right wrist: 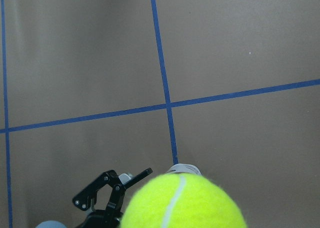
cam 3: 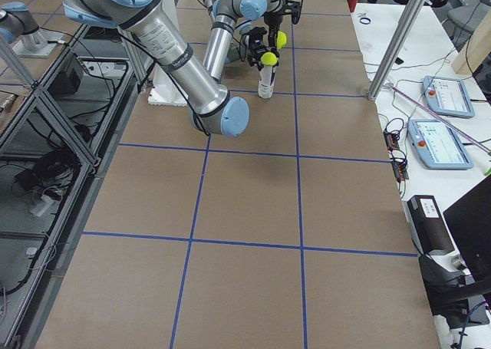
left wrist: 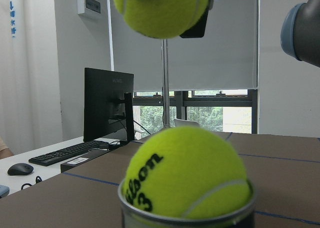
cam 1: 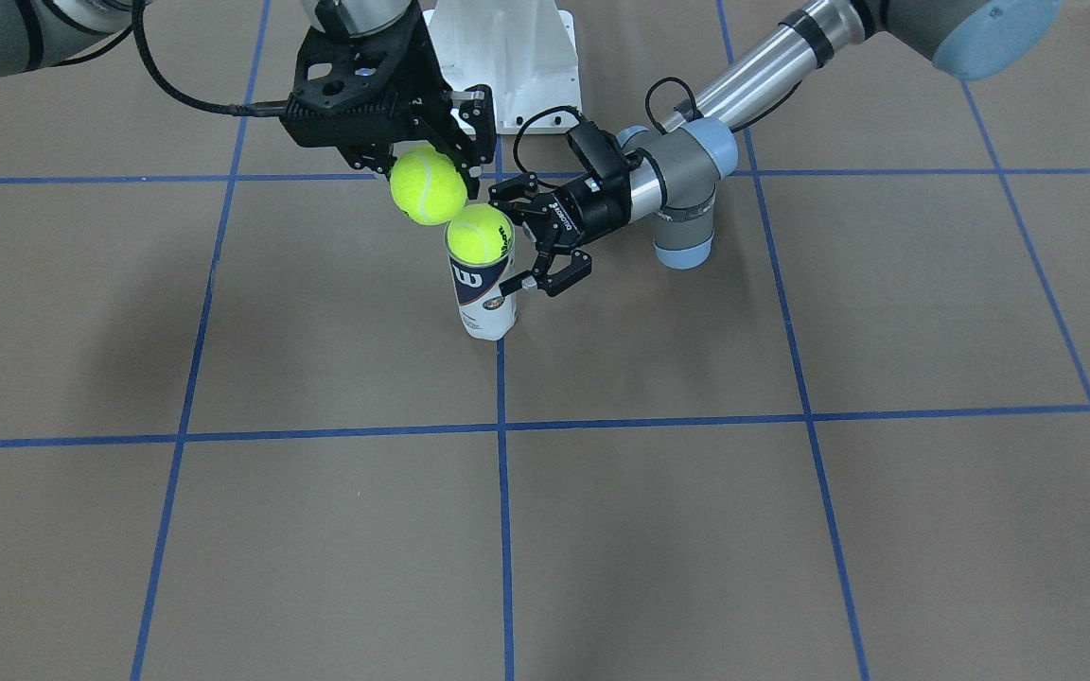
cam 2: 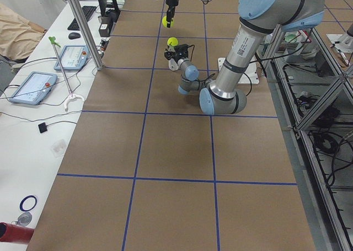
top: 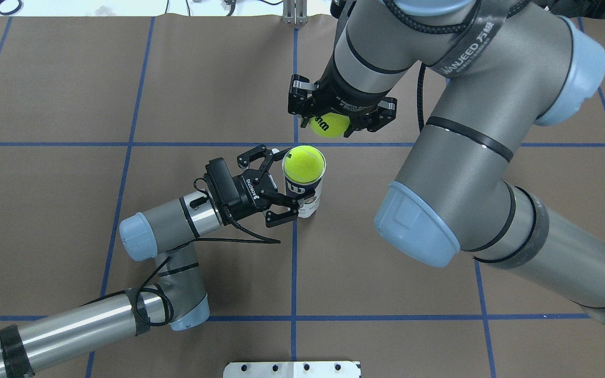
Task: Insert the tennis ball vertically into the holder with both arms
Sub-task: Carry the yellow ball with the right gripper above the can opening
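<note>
Yellow felt tennis ball [cam 1: 427,189] clamped in right black gripper [top: 335,122]; left black gripper [top: 285,184] gapes empty at side of clear plastic can [cam 1: 483,295]. You steady can, centre ball above mouth.

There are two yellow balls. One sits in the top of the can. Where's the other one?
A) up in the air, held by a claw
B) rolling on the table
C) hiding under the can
A: the right claw grips the second ball in the air, higher than the holder, whose mouth holds the first ball.
</note>
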You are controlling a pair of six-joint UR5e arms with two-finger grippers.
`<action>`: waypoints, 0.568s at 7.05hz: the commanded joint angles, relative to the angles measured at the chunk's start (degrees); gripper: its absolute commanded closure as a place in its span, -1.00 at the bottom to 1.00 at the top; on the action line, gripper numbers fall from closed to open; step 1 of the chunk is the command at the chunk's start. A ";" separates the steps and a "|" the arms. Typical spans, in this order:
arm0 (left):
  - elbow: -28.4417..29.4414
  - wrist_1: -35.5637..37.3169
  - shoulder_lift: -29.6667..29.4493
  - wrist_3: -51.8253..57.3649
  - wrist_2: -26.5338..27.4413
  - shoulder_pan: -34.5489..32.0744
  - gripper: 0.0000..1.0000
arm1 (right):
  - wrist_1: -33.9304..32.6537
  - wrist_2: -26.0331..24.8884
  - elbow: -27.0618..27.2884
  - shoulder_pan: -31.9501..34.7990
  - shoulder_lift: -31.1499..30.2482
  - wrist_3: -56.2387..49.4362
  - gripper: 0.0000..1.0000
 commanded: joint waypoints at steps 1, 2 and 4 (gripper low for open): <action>0.00 0.01 -0.01 0.00 0.00 0.00 -0.97 | -0.27 -1.76 -0.28 -1.74 0.29 0.00 1.00; 0.00 0.01 -0.01 0.00 0.00 0.09 -0.97 | -0.53 -1.85 -1.93 -1.92 1.69 0.09 1.00; 0.00 0.01 0.08 0.00 0.00 0.09 -0.97 | -1.94 -4.91 -4.06 -4.28 3.37 0.88 1.00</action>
